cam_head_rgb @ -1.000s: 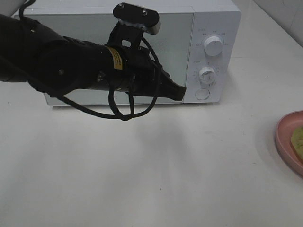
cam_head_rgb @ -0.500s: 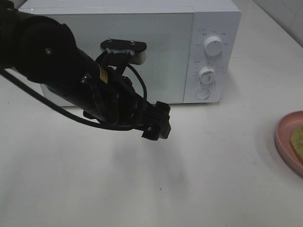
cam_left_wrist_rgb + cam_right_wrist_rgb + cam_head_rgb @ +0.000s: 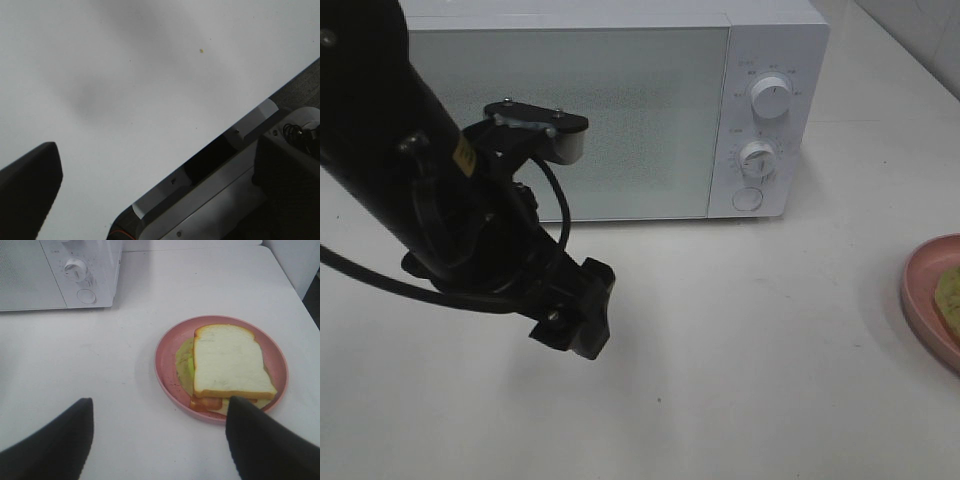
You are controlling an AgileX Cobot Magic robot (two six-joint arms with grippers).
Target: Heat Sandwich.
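The left end effector [image 3: 578, 320] hangs released over the near-left tabletop [image 3: 750, 370] — well apart from the sandwich [image 3: 227, 367] on its pink plate [image 3: 167, 371] at far right — which lies just ahead of the right end effector's [image 3: 160, 437] parted, empty fingers.

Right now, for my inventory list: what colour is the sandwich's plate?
Pink plate, clearest in the right wrist view.

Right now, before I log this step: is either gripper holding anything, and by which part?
Nothing is held. The right gripper is open above the table, short of the sandwich; the left gripper is empty.
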